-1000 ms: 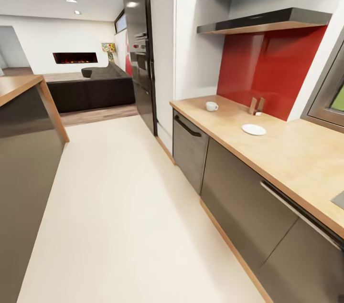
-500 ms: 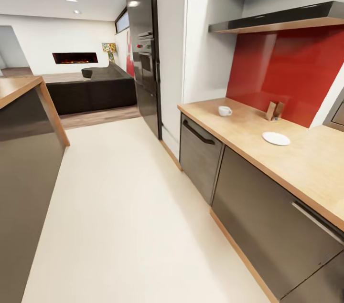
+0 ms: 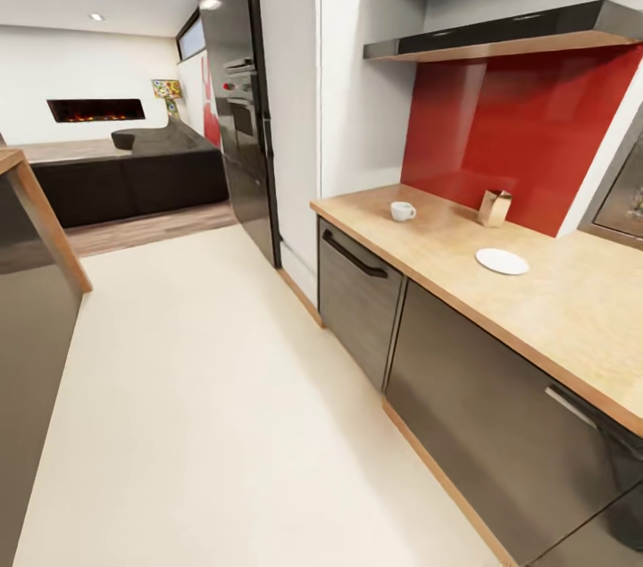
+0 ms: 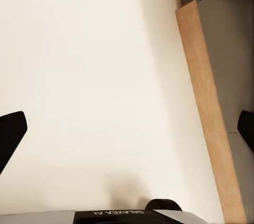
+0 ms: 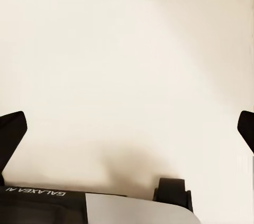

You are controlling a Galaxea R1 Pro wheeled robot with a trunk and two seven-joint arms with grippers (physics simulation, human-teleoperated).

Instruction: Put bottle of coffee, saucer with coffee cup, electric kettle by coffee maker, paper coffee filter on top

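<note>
- While I look along the long beige wood-look surface (image 3: pixel 572 299), the small white handled cup (image 3: pixel 402 211) stands apart from the round white saucer (image 3: pixel 501 261).
- Left hand (image 4: pixel 127 134) and right hand (image 5: pixel 127 131) hang spread wide, empty, over pale floor (image 3: pixel 223 388).

You have the beige wood-look worktop (image 3: pixel 464 268) running along your right. The white coffee cup (image 3: pixel 402 211) stands upright near its far end; the white saucer (image 3: pixel 502 261) lies flat, well apart from it. The glossy dark kitchen shelf (image 3: pixel 500 33) hangs above.

white coffee cup (image 3: pixel 402 211), white saucer (image 3: pixel 502 261), beige wood-look kitchen countertop (image 3: pixel 572 299), red backsplash (image 3: pixel 509 129)
</note>
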